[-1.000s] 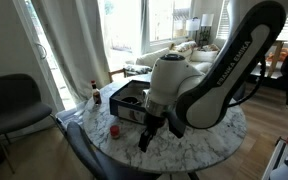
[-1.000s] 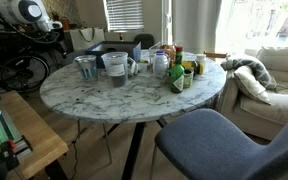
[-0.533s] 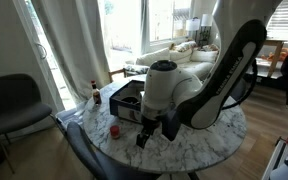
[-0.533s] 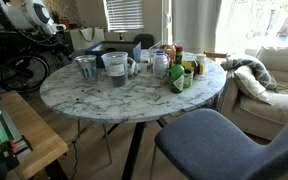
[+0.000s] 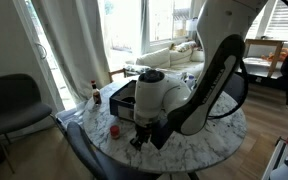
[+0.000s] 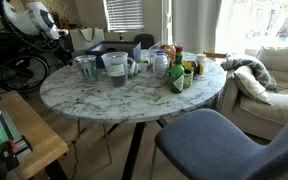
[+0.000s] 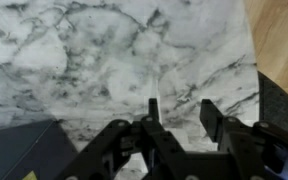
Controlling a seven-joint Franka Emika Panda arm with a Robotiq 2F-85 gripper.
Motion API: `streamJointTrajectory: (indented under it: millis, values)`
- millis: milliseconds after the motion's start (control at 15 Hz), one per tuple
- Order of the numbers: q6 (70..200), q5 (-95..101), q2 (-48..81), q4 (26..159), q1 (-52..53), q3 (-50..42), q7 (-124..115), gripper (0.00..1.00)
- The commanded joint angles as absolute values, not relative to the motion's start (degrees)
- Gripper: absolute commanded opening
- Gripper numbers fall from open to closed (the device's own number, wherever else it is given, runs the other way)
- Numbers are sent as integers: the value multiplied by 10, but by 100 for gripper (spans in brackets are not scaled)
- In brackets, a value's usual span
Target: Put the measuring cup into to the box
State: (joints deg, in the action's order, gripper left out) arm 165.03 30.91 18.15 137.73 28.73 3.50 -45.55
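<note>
The measuring cup, a clear jug-shaped cup, stands on the round marble table among glasses and bottles; in the view that shows the arm, the arm hides it. The black shallow box sits on the table behind the arm's wrist. My gripper hangs low over bare marble near the table's front edge, apart from both. In the wrist view my gripper has its jaws apart, with only marble between the fingers.
A small red object lies just left of the gripper, and a dark bottle stands beyond it. A glass, a mug and several bottles crowd the table's far part. Chairs stand around it. A dark surface fills the wrist view's lower left.
The arm has folded down lower over the table and the gripper has shifted slightly left, staying low above the marble. Nothing on the table has moved.
</note>
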Motion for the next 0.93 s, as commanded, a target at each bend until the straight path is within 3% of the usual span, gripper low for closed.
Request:
streamJointTrajectory:
  millis: [0,133,267,333,467,867]
  values:
    - [1638,297,208,1348,288,28,-476,48]
    - [1637,292,219,1338,283,29,-473,41]
    - [1634,290,226,1332,281,29,-471,16]
    - [1634,290,227,1330,279,28,-469,16]
    - [1632,288,224,1328,275,29,-466,0]
    - [1665,181,165,1359,224,87,-378,2]
